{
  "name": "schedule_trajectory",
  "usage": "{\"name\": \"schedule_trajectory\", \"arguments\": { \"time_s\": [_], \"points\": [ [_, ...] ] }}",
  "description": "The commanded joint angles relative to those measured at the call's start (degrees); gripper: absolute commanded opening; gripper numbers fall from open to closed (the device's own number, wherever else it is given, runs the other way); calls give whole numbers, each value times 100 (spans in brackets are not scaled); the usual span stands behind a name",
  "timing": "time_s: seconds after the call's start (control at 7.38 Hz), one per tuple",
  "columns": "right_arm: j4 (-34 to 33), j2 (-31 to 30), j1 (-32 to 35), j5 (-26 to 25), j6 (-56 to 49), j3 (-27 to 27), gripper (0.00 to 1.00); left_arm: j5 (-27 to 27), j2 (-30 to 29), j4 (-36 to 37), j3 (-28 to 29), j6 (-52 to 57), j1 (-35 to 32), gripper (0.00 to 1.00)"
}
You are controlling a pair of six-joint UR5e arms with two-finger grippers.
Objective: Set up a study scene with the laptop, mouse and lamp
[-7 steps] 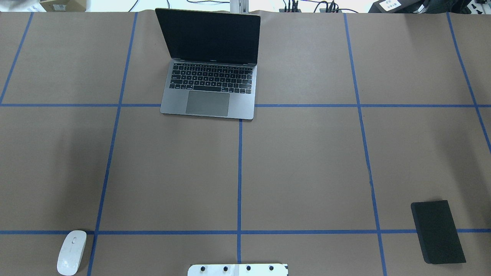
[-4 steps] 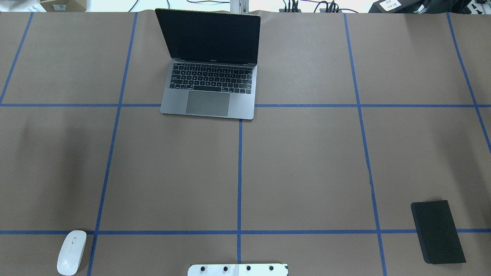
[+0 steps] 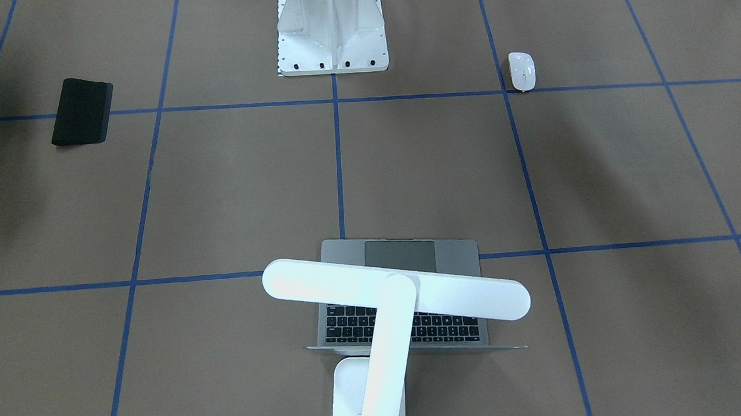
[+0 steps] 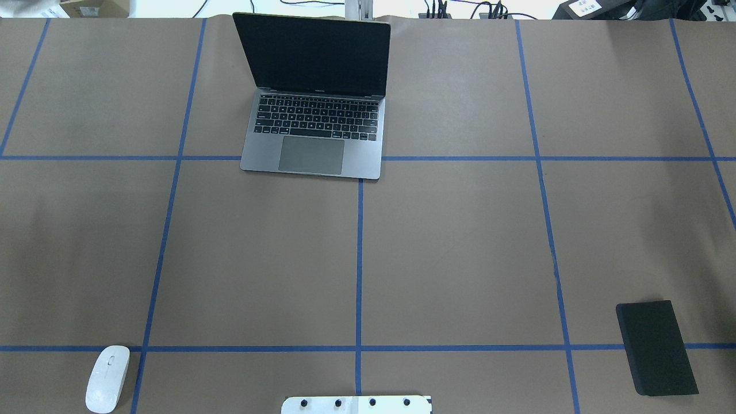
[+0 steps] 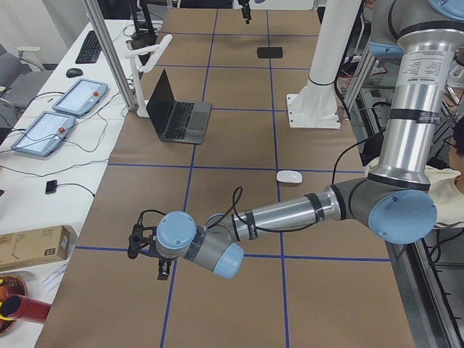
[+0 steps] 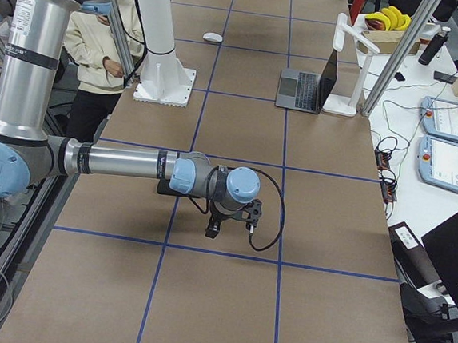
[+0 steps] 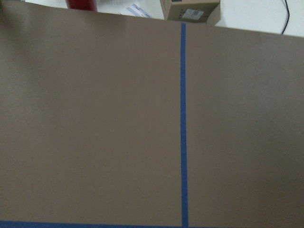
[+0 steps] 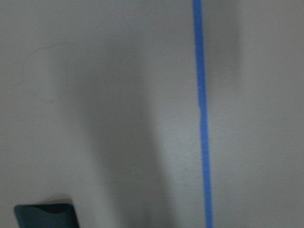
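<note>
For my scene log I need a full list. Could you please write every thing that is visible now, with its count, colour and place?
laptop: one, space-grey, open, far table edge, near centre.
lamp: one, white, behind the laptop's lid, head reaching over it.
mouse: one, white, near edge, robot's left side.
pad: one, black, near edge, robot's right side.
pedestal: one, white, near edge, centre.
table: one, brown, blue tape lines.
left gripper: one, black, over the table's left end; open.
right gripper: one, black, over the table's right end; also open.
</note>
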State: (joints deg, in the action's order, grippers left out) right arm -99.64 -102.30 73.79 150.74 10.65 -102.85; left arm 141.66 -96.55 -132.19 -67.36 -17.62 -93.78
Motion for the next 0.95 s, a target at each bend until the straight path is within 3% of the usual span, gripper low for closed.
{"name": "schedule_trajectory", "arguments": {
  "time_s": [0.0, 0.27, 0.81],
  "points": [
    [23, -1, -1010, 439, 147, -95, 100, 327, 206, 1, -223, 127, -167, 100],
    [23, 0, -1716, 413, 566, -235, 100, 380, 312, 1, -321, 354, -272, 100],
    [6, -27, -2806, -412, 807, -359, 100, 530, 444, 27, -322, 785, -387, 100]
  ]
}}
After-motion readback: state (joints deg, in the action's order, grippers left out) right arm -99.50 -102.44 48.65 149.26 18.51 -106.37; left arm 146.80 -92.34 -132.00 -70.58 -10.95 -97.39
